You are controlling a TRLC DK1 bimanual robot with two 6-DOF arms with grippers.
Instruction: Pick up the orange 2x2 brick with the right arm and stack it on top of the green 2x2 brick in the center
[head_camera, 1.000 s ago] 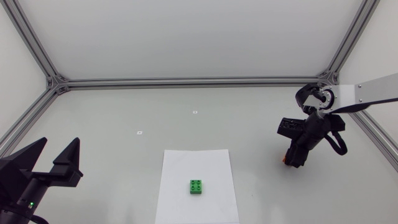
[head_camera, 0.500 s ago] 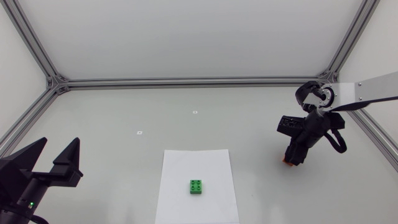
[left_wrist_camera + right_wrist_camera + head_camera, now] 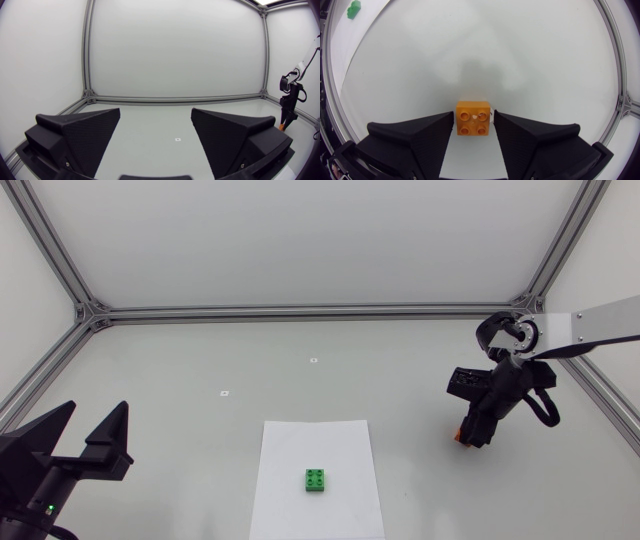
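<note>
While the right claw (image 3: 473, 114), about half open, straddles the orange brick (image 3: 473, 119), nothing is lifted. Stacking onto the green brick (image 3: 317, 480) remains.

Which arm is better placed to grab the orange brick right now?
Right. The right gripper straddles the orange brick; the left gripper sits across the table, beyond the green brick.

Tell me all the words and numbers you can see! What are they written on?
No text here can be read.
The two tiny white markers: too small to tell if they bear any print.
The orange 2x2 brick: nothing readable on its studs or top.
The green 2x2 brick: too small to show print.
The white paper sheet: blank where it shows.
</note>
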